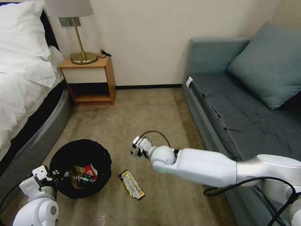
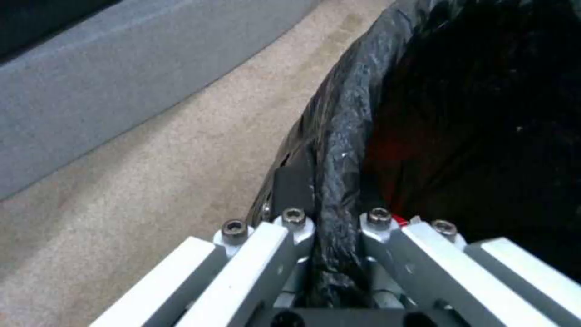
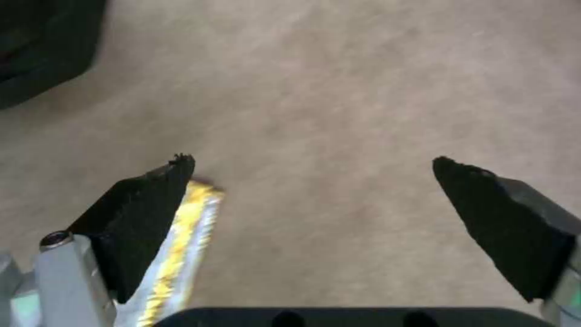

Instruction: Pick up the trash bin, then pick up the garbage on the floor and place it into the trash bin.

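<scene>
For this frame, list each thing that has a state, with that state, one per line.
trash bin: upright on the carpet, rim clamped by the left gripper, litter inside
left gripper: shut on the bin's bagged rim
right gripper: open, empty, above the carpet
long wrapper: flat on the carpet beside the bin
red wrapper: in the bin
bottle: lying in the bin

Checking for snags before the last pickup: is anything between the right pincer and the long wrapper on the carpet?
Nothing visible. The open right pincer hovers over bare carpet just beyond the wrapper; the trash bin, gripped at its rim by the left pincer, sits beside it.
</scene>
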{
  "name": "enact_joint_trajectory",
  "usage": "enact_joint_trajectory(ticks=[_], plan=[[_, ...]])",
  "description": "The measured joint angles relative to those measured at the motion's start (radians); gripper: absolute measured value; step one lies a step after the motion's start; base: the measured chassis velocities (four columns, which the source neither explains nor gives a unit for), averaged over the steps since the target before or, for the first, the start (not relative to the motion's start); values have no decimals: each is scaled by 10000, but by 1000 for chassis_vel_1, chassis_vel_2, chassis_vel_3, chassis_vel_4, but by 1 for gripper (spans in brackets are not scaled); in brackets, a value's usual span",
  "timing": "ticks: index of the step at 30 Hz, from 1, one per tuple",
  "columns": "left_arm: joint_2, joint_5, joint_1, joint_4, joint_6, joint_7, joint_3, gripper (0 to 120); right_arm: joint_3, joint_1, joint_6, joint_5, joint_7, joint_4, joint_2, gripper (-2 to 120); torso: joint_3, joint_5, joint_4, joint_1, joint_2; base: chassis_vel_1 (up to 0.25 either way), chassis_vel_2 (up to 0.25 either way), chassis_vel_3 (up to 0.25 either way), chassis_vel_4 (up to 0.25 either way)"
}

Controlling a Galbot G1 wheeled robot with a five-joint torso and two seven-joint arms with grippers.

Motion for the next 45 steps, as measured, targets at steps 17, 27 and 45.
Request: enact_joint_trajectory(ticks=[17,27,45], plan=[[-36,-99,76,-87,-7,3,-67,3,-1393,-633,182,1921,210,-755,649,97,-1,-2,-3,0,-2,0,0,0,0],[-53,-115,150,-135,-17,1,-90,3,-1667,-1075,580,1816,161,-1551,1009,95,0,-1,-3,0,-2,0,0,0,0],[-76,-127,200,-177,-17,-9,-119,3,-1971,-1679,1004,1261,-39,-2775,1389,86,0,0,-3,0,-1,0,0,0,0]])
